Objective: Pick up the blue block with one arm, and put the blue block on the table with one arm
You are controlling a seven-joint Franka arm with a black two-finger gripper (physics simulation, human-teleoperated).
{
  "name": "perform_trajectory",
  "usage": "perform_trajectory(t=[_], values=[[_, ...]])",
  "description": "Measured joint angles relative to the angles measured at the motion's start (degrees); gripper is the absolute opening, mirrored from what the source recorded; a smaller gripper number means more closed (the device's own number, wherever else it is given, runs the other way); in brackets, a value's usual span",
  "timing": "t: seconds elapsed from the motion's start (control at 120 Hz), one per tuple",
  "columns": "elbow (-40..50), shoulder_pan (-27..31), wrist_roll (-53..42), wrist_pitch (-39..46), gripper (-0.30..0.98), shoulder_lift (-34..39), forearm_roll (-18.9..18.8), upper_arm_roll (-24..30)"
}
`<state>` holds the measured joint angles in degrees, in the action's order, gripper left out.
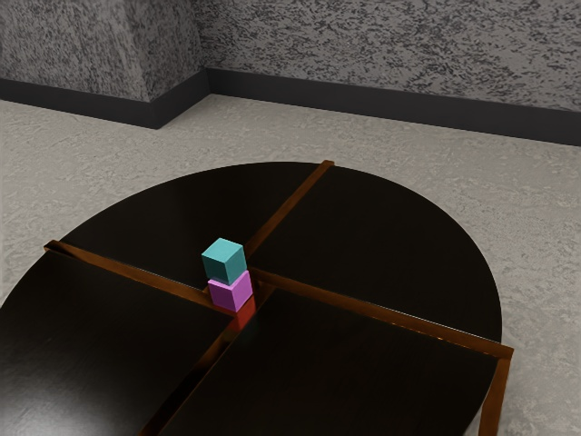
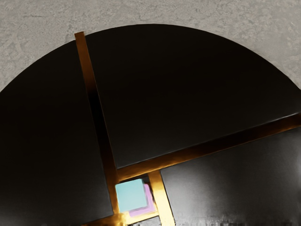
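On the exterior view's left, a brown wooden strip (image 1: 136, 274) runs across the round, glossy black table (image 1: 109, 336) toward its middle. There, where the strips meet, stands my target: the smooth teal-blue cube-shaped block (image 1: 224, 261), upright on top of a pinkish-purple cube-shaped block (image 1: 231, 292). The blue one appears a little offset from the one below. On the exterior view's right, another wooden strip (image 1: 381, 312) reaches out to the rim, with bare dark panels on its near and far sides.

I cannot tell whether my gripper is spread or pressed together. The first step, as I judge it, is the pick.

I expect the blue block to be light and stiff, with no give under a squeeze and little risk of breaking. Its flat faces look smooth enough to slide if I pinch at an edge, so I should take two opposite upright faces, squared to them, around mid-height. Going lower could catch the purple block; a sideways nudge could topple the stack. A straight lift should part the two. Then a flat dark panel, away from the strips, would let it sit level.
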<state>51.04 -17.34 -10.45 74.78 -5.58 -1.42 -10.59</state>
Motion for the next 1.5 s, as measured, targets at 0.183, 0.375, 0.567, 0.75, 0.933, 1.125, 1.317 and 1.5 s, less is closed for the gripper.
perform_trajectory(t=[0.183, 0.375, 0.567, 0.75, 0.933, 1.125, 1.317, 1.5], values=[[29.95, 4.12, 1.99, 9.27, 0.69, -0.58, -0.26, -6.27], [53.51, 3.32, 4.94, 27.41, 0.69, 0.72, 0.51, -4.89], [60.77, 2.89, 7.16, 42.01, 0.69, 0.65, 1.68, -2.38], [60.85, 3.05, 8.75, 49.99, 0.69, -3.42, 1.68, -3.11], [59.09, 3.93, 9.54, 55.24, 0.69, -8.08, 1.82, -4.55], [57.69, 4.16, 7.40, 55.82, 0.69, -9.41, 3.20, -4.37], [56.79, 4.23, 2.38, 51.15, 0.69, -9.41, 7.68, -4.34], [56.18, 4.33, -1.53, 48.38, 0.69, -11.24, 8.93, -4.40]])
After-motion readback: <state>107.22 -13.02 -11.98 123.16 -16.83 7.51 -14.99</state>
